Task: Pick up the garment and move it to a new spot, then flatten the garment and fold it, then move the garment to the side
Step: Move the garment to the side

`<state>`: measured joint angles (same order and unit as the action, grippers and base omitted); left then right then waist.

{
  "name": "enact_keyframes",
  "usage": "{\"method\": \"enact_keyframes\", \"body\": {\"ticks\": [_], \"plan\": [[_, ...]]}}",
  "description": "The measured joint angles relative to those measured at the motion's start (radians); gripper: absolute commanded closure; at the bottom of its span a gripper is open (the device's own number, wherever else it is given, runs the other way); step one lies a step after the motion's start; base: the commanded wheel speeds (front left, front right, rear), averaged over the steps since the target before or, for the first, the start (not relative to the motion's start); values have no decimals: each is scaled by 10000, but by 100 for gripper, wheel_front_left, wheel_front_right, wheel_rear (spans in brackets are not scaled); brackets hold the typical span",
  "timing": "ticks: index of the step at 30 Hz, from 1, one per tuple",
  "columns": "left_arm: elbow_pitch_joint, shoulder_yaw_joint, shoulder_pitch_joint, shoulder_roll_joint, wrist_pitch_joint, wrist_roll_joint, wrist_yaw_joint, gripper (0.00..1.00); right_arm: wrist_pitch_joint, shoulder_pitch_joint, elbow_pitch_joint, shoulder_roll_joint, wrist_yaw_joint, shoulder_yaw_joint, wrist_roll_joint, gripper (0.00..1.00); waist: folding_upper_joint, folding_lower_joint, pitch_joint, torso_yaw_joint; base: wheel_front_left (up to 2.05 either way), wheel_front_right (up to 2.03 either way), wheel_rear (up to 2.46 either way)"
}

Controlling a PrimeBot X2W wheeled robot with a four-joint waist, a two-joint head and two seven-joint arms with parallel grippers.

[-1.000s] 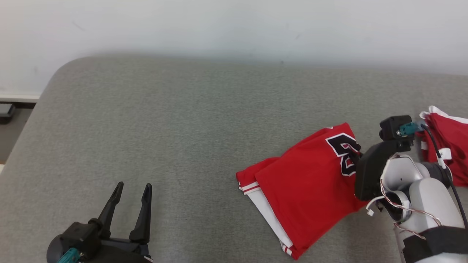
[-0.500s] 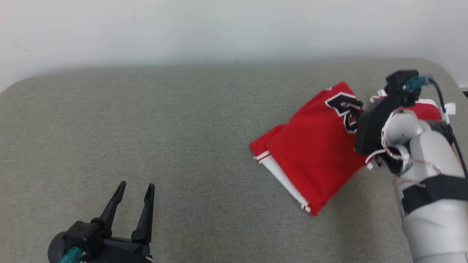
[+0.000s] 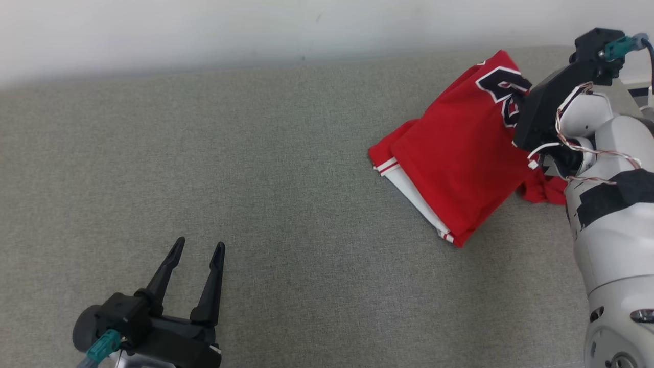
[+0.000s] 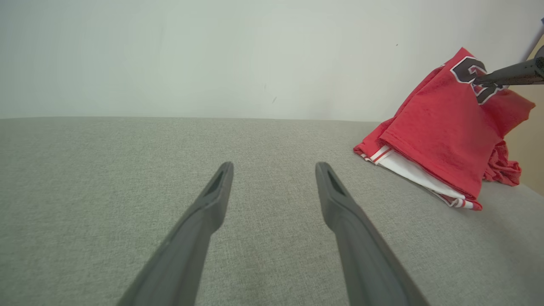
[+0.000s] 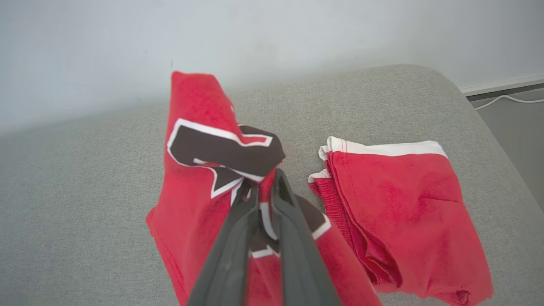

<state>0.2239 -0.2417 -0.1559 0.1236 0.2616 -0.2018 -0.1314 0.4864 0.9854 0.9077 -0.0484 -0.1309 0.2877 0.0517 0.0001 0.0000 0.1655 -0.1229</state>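
Right gripper: fingers nearly together, pinched on the red jersey at its black, white-edged number. Grip point at the jersey's far right corner, raised off the cushion.

Red jersey: folded, at the far right of the grey upholstered surface. Hung tilted from the grip, with the near-left folded edge and its white and red trim down on the fabric, as seen from the left wrist. White inner layer visible along that edge.

Left gripper: fully spread, 2 fingers apart, nothing between them. Near left of the surface, well apart from the jersey, tips pointed toward the far side.

2nd red garment: folded, white band along its far edge, flat on the surface just right of the jersey. Touching the jersey or not: cannot tell.

Behind the far edge of the surface: pale wall. Beyond the rounded right end, on the floor: white cable.
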Motion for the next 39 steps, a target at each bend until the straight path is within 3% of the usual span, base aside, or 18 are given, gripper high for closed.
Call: {"method": "enact_keyframes", "body": {"ticks": [11,21,28,39], "plan": [[19,69,-120,105,0,-6,0,0,67,658,130,-6,0,1833,-1643,100,0,0,283,-354,0,0,0],[36,-25,-174,194,0,-6,0,0,230,813,-418,-6,0,2596,-2353,100,0,0,341,-591,0,0,0],[54,-198,-347,330,0,-10,-2,0,253,807,-677,-88,0,3229,-3204,100,0,0,515,-433,0,0,0],[65,-384,-622,585,0,-13,-2,0,58,559,-945,-897,0,3753,-5369,100,0,0,1003,150,0,0,0]]}}
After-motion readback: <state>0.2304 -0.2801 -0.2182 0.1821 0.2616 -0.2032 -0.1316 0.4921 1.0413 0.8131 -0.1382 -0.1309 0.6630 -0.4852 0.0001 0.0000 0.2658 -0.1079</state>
